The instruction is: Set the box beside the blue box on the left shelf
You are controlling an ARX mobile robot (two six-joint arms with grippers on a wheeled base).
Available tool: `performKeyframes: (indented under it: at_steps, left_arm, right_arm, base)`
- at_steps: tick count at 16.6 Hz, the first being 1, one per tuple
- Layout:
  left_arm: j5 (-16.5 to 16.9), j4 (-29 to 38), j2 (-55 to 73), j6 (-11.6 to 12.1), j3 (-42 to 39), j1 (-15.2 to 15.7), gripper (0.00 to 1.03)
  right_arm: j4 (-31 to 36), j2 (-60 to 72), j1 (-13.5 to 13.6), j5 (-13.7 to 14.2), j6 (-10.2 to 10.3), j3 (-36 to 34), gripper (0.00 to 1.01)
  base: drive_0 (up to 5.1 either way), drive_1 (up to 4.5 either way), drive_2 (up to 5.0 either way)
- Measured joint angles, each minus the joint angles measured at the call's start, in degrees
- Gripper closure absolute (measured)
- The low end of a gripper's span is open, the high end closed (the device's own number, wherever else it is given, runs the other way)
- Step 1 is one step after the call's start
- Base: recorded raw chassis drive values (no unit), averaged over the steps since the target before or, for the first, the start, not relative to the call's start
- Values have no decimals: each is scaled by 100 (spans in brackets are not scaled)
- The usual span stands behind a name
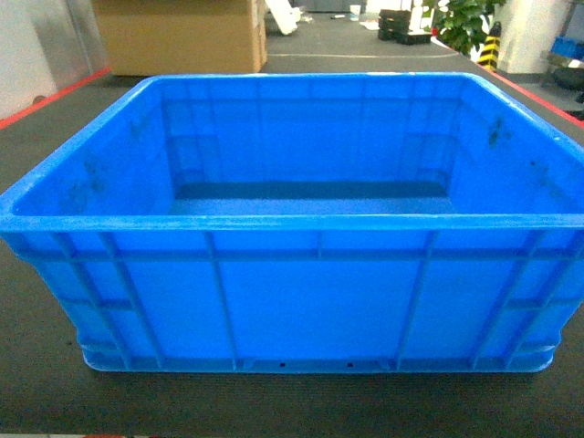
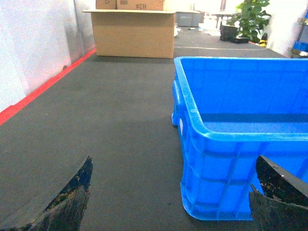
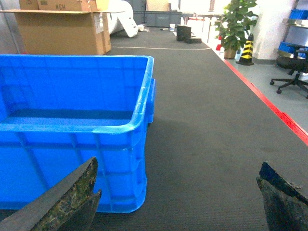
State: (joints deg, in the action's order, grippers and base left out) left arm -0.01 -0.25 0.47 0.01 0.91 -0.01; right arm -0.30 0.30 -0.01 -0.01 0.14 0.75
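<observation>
Filling most of head view: box, bright blue, ribbed walls, thick rim, sitting upright & empty on dark grey floor mat. No arms showing in that view.

Seeing left gripper from its wrist cam w/ worn black fingers spread wide, holding nothing; near left corner of box sitting betw. the two fingers, right-hand finger overlapping box's front wall in pic, contact unclear.

Seeing right gripper likewise wide open & empty, black fingers scuffed; left-hand finger lying in front of box's near right corner, other finger well out over bare mat. Touching or not: can't tell.

Standing further back: big cardboard carton on mat, well behind box on left side. Running along mat edges: red floor line. Sitting far back on right: potted plant, yellow/black cone near it, office chair at far right edge.
</observation>
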Motion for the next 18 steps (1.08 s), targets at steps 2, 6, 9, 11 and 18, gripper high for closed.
performKeyframes:
  at_steps: [2, 6, 9, 11, 18]
  left_arm:
    - [0, 0, 0, 0, 0, 0, 5]
    - [0, 0, 0, 2, 0, 0, 5]
    - [0, 0, 0, 0, 0, 0, 5]
    - [-2, 0, 0, 0, 0, 0, 5]
    - [1043, 350, 55, 155, -2, 363, 5]
  right_arm:
    - [0, 0, 0, -2, 2, 0, 3]
    - [0, 0, 0, 0, 2, 0, 3]
    - [0, 0, 0, 0, 2, 0, 3]
    - [0, 0, 0, 0, 0, 0, 3]
    - [111, 70, 195, 479, -155, 0, 3]
  base:
    - [0, 0, 0]
    - [0, 0, 0]
    - [0, 0, 0]
    - [0, 0, 0]
    - [0, 0, 0]
